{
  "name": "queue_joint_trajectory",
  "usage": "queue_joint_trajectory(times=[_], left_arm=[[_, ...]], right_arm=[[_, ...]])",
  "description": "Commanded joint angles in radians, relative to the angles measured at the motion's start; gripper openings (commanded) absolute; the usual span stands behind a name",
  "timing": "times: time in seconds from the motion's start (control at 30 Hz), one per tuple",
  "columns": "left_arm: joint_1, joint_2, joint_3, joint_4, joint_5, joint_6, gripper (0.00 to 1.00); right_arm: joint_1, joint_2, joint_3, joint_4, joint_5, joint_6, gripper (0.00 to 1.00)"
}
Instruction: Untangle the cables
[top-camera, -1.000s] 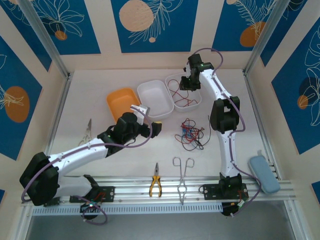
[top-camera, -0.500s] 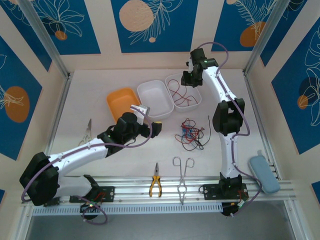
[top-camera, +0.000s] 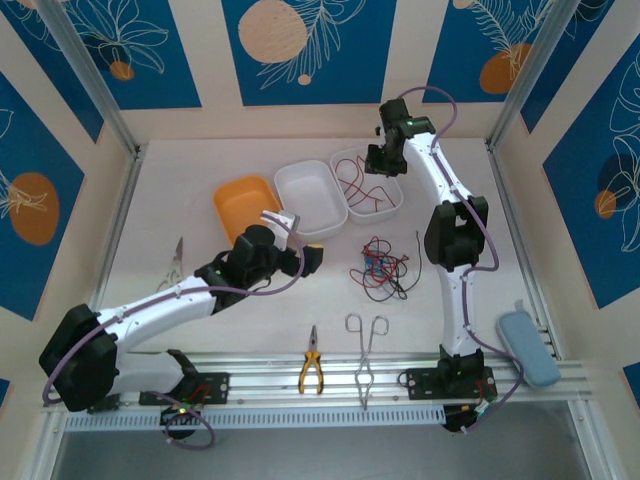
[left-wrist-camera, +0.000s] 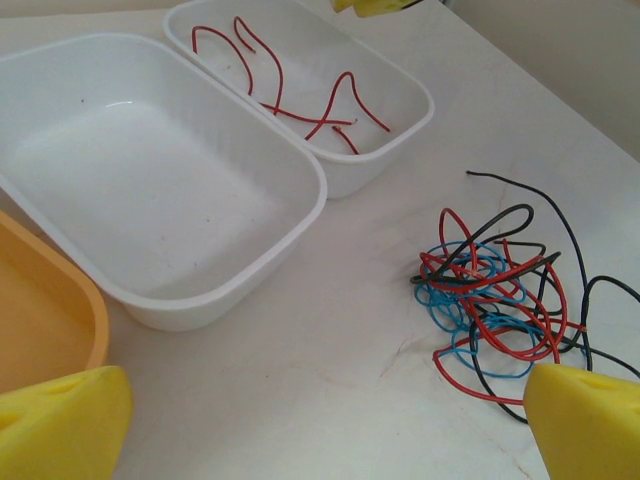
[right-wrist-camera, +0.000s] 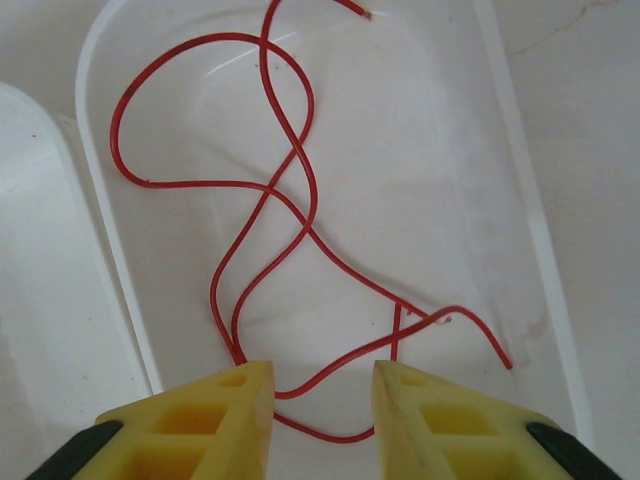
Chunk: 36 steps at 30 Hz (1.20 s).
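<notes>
Tangle of thin red, black and blue cables (top-camera: 381, 266) lying just right of the bench's middle.
Top view: right gripper (top-camera: 377, 164) hangs over a rounded white plastic tray (top-camera: 398, 207) toward the far edge; yellow-handled pliers (top-camera: 312, 372) lie at the near edge, clear of the work. Left wrist view: left gripper (left-wrist-camera: 320, 425), spread wide and empty, faces the tangle; strands look light, springy and prone to dragging neighbours, so a free end suits best. Right wrist view: jaws part-open, gripping nothing, above loose red wires (right-wrist-camera: 300, 215) in the tray.
</notes>
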Motion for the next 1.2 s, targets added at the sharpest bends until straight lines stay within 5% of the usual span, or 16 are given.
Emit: queue_joint_trajectory(times=[0.0, 0.33, 0.67, 0.7, 0.73, 0.77, 1.17], left_arm=[[0.008, 0.013, 0.044, -0.028, 0.023, 0.0, 1.0], [0.008, 0.147, 0.15, -0.015, 0.155, -0.017, 0.93], [-0.011, 0.435, 0.363, 0.018, 0.352, 0.002, 0.83], [-0.016, 0.468, 0.389, 0.011, 0.362, 0.014, 0.83], [-0.022, 0.497, 0.419, 0.004, 0.368, 0.025, 0.82], [-0.027, 0.519, 0.441, -0.002, 0.37, 0.036, 0.82], [-0.066, 0.755, 0.732, -0.178, 0.408, 0.198, 0.71]], right_arm=[[0.018, -0.121, -0.063, -0.011, 0.03, 0.055, 0.35], [0.02, -0.502, -0.537, 0.12, 0.014, 0.165, 0.37], [-0.025, -0.806, -0.905, 0.165, -0.012, 0.248, 0.49], [-0.029, -0.832, -0.933, 0.166, -0.009, 0.255, 0.51], [-0.033, -0.856, -0.962, 0.171, -0.002, 0.264, 0.66], [-0.037, -0.88, -0.984, 0.176, 0.005, 0.272, 0.99], [-0.114, -1.208, -1.207, 0.239, 0.092, 0.368, 0.99]])
